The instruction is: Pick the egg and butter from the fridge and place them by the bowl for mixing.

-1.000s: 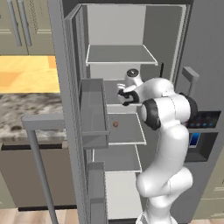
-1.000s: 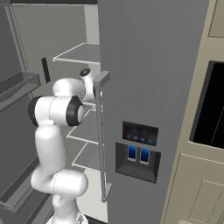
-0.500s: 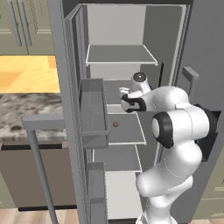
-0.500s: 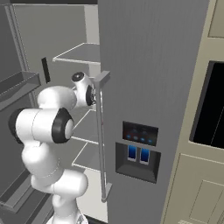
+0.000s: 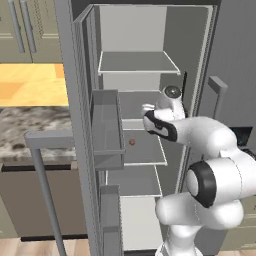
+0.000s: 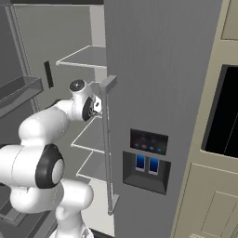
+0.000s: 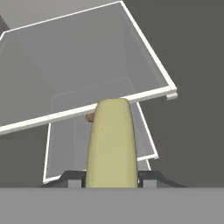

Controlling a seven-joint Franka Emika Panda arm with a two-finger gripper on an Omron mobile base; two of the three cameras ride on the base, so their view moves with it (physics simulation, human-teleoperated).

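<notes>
Above shelf edge (image 7: 87, 111) | end effector (image 7: 111, 177) clamps butter (image 7: 111, 140) | egg (image 5: 132, 142) below

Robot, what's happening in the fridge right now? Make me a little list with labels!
claw: shut on the butter
butter: pale yellow stick, sticking out forward from the claw
egg: tiny and brown, lying on a middle fridge shelf
fridge: door open, grey shelves showing
arm: reaching into the fridge, above the egg's shelf
done so far: butter picked up, egg not yet
</notes>
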